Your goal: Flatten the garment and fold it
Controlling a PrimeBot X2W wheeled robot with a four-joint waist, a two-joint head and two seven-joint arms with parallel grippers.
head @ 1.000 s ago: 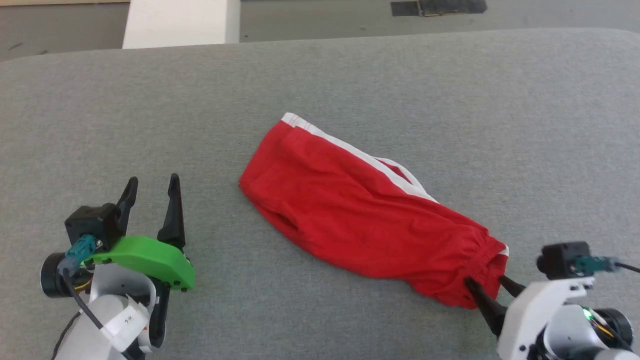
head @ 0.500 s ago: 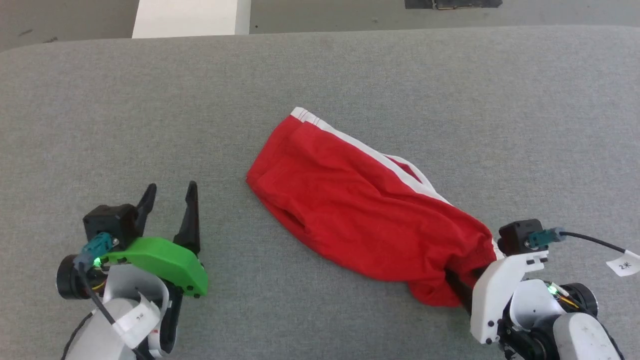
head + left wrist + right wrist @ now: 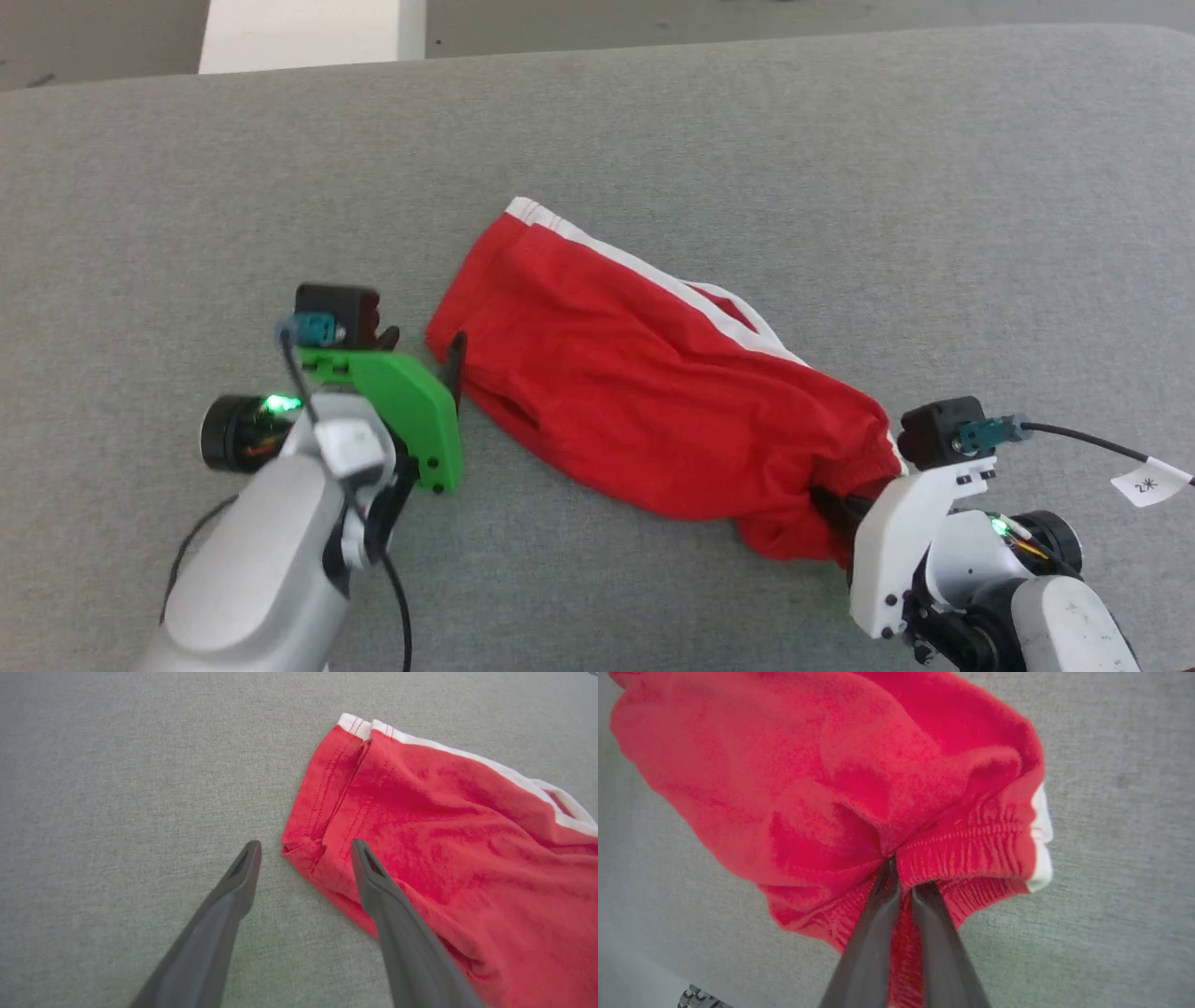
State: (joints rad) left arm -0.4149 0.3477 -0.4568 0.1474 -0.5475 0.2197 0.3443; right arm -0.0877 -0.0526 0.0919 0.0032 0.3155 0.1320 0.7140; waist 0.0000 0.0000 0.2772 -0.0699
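The garment (image 3: 644, 383), red shorts with a white side stripe, lies rumpled and slanted across the grey surface, leg hem far left, waistband near right. My right gripper (image 3: 831, 504) is shut on the gathered waistband (image 3: 971, 851), its two fingers pinched together in the fabric. My left gripper (image 3: 425, 350) is open at the leg hem corner (image 3: 303, 847), one finger over the red cloth and the other over the bare surface beside it.
A grey padded surface (image 3: 840, 187) carries everything, with wide bare areas around the shorts. Beyond its far edge is a white block (image 3: 308, 33) on a grey floor. A tagged cable (image 3: 1111, 448) trails from my right wrist.
My right gripper pushed into the waistband and shut on it. My left arm swung right and forward, bringing its open fingers to the leg hem corner. The head camera shifted slightly.
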